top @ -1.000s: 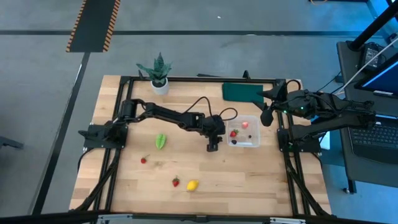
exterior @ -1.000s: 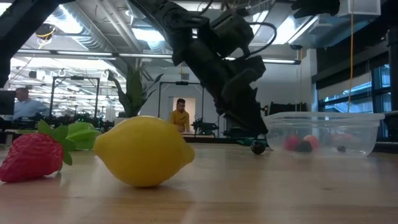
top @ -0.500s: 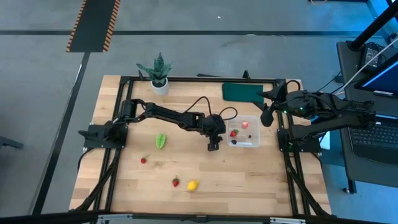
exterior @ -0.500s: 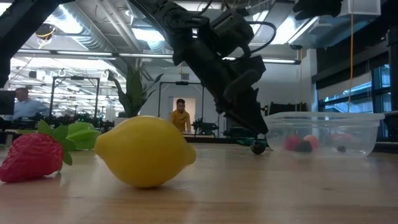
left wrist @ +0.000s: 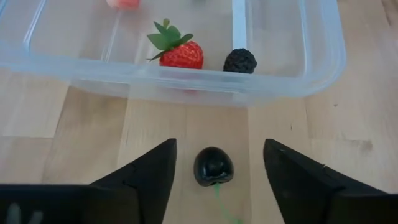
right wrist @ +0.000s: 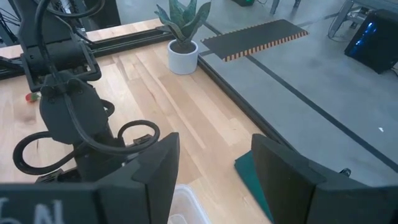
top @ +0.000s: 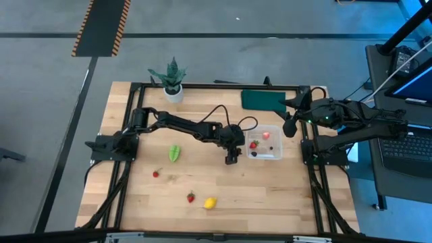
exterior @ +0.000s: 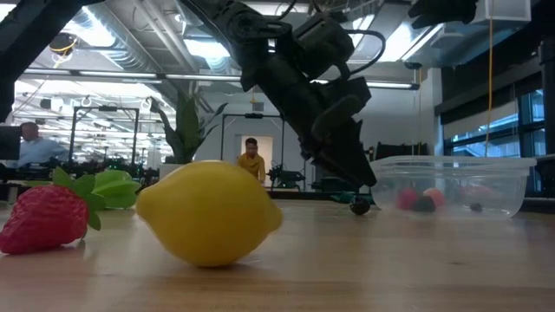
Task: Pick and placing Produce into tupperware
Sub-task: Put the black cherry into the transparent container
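A dark cherry (left wrist: 213,166) lies on the wooden table (top: 270,185) just outside the tupperware (left wrist: 323,56); it sits between the left gripper's (left wrist: 217,171) parted fingers, neither touching it, so the claw holds nothing; inside the box rest a strawberry (left wrist: 180,51) and a blackberry (left wrist: 240,60); the lemon (top: 210,202) lies well apart near the front edge; the right gripper (top: 289,125) hovers open and empty beside the box's far side.
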